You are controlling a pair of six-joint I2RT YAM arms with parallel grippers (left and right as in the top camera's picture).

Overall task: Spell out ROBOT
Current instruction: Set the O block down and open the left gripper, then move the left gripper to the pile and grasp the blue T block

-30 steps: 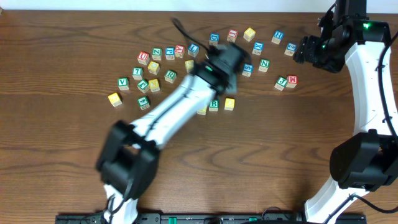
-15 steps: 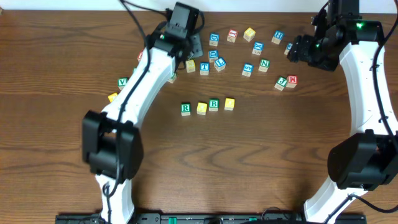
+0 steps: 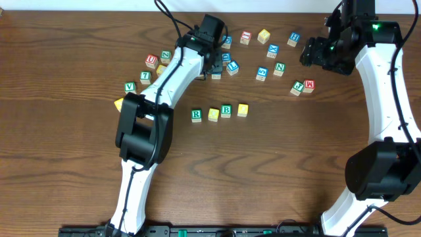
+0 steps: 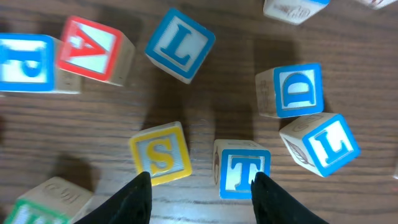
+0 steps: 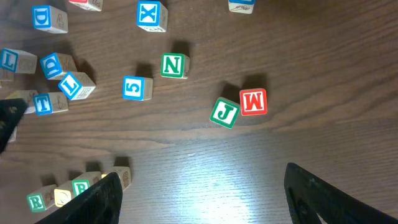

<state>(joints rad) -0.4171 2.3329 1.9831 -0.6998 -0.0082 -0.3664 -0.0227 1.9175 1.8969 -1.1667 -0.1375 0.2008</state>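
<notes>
A row of blocks lies mid-table: green R [image 3: 196,115], a yellow block [image 3: 213,114], green B [image 3: 225,110] and another yellow block [image 3: 243,110]. The row also shows in the right wrist view, with B [image 5: 81,186]. My left gripper [image 3: 212,66] is open and empty, low over the back cluster. In the left wrist view its fingers [image 4: 199,180] straddle the gap between a blue T block [image 4: 242,168] and a yellow S block [image 4: 160,155]. The T [image 3: 216,74] lies just in front of it. My right gripper [image 3: 321,52] is open and empty, held high at the back right.
Around the T lie blue L [image 4: 180,45], blue D [image 4: 297,90], another L [image 4: 323,144] and red A [image 4: 93,46]. To the right are green J [image 3: 297,87], red M [image 3: 308,85], green N [image 3: 279,68] and blue 5 [image 3: 262,74]. More blocks lie at the left, such as V [image 3: 129,87].
My left arm has swung away from the row of blocks to the back cluster and now sits over the T. My right arm has barely moved.
</notes>
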